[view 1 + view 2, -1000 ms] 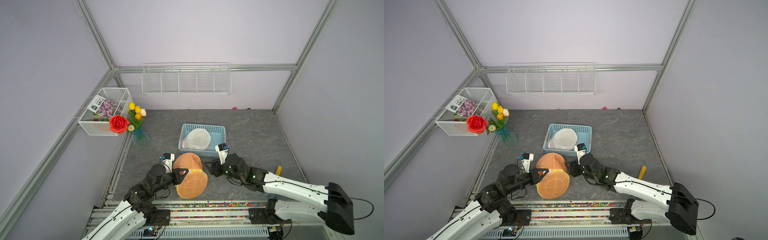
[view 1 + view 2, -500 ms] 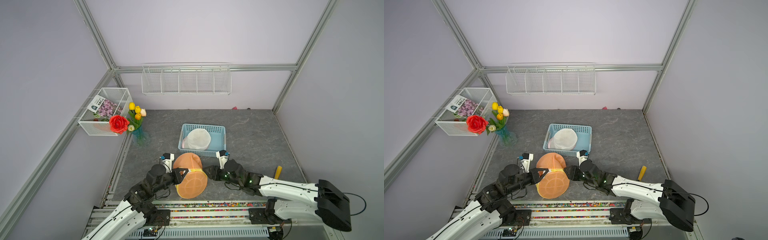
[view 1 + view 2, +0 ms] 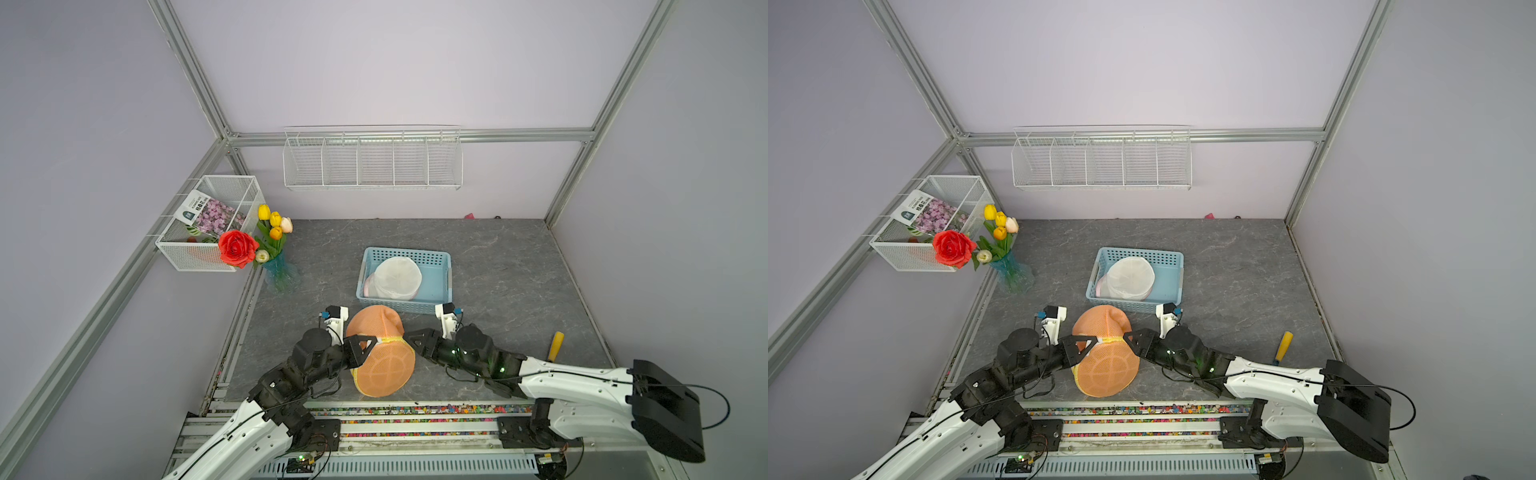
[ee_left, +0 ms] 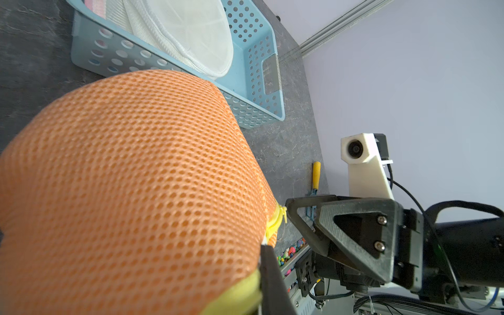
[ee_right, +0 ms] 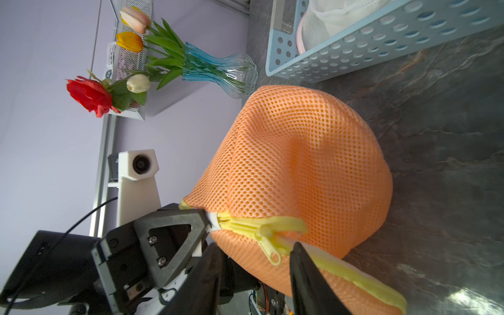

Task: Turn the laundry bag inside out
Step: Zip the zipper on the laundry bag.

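Table (image 3: pixel 498 266): one orange bag (image 3: pixel 380 353), one basket (image 3: pixel 405 252).

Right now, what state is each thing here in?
orange laundry bag: held up by the left fingers, puffed up.
left fingers: shut on the bag's zip end.
right fingers: open, either side of the zip pull.
blue basket: holding a white mesh bag.
vase: upright, tulips inside.
yellow-handled tool: lying flat.

Grey marbled worktop (image 3: pixel 498 257). Blue basket (image 3: pixel 448 274) mid-surface. Orange laundry bag (image 3: pixel 380 361) just in front of basket. Glass vase (image 3: pixel 281 274) well left of basket. Yellow-handled item (image 3: pixel 555 345) right-front of basket.
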### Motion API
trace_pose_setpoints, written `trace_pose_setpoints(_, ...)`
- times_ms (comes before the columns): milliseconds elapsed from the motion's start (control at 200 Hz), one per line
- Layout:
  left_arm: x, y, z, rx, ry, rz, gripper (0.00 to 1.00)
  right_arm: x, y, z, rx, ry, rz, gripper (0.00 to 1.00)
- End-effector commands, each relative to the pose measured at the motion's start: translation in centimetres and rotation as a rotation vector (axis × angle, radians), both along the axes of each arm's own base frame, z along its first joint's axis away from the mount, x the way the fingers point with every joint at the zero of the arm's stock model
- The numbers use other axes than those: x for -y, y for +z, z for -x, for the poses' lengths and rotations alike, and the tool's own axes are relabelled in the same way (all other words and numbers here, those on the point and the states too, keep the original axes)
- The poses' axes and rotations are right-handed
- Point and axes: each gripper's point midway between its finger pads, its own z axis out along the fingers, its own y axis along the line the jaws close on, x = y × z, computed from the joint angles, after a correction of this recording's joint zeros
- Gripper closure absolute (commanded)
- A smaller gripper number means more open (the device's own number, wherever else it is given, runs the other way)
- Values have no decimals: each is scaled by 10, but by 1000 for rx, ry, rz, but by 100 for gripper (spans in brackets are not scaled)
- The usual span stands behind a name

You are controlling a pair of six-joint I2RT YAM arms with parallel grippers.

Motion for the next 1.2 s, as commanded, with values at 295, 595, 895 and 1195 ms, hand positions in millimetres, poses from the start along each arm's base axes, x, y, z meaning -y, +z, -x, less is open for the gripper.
trace_pose_setpoints(295, 0, 4, -2, 23, 11, 19, 100, 3, -10, 6, -89, -54, -20, 62)
trace_pose_setpoints(595, 2, 2, -1, 20, 1, 23, 100, -5, -10, 5, -89, -44, -32, 62)
trace_pose_setpoints(895, 3, 3, -1, 21, -2, 34, 100, -9, -15, 2, -104, -51, -48, 62)
trace_pose_setpoints(1195, 3, -1, -1, 14, -3, 33, 100, -15, -6, 0, -88, -44, -76, 69)
